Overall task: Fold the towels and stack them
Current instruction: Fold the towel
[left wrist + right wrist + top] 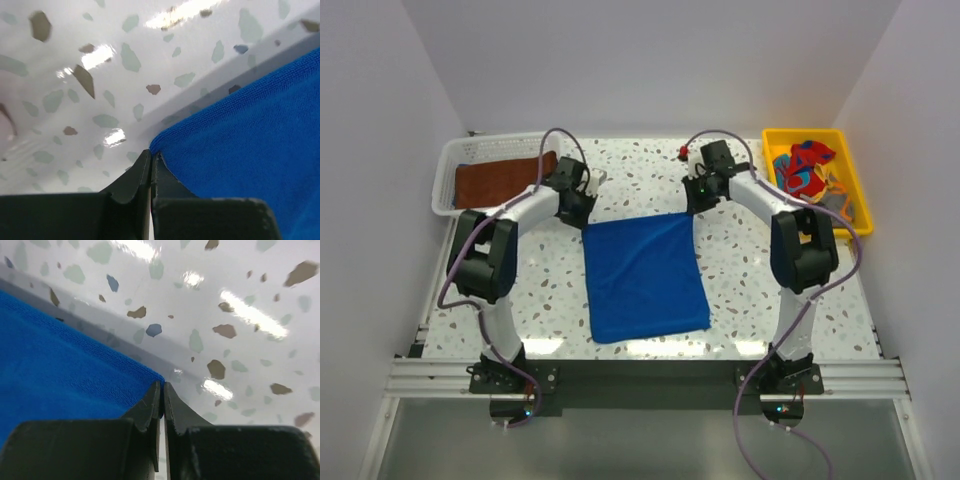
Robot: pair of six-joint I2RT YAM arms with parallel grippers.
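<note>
Two grippers sit low at far edge of blue towel [645,275], one per corner. I see towel spread flat in middle of table [750,290], its near edge toward arm bases. Left gripper [150,156] clenched, tips pinching far-left corner; on wrist view fabric meets closed tips. Right gripper [162,387] clenched likewise on far-right corner. Rust-brown towel [505,180] lies in white basket [445,182], far left. Red-and-blue towel [807,165] heaped in yellow tray [802,133], far right, with other cloths I cannot tell apart.
</note>
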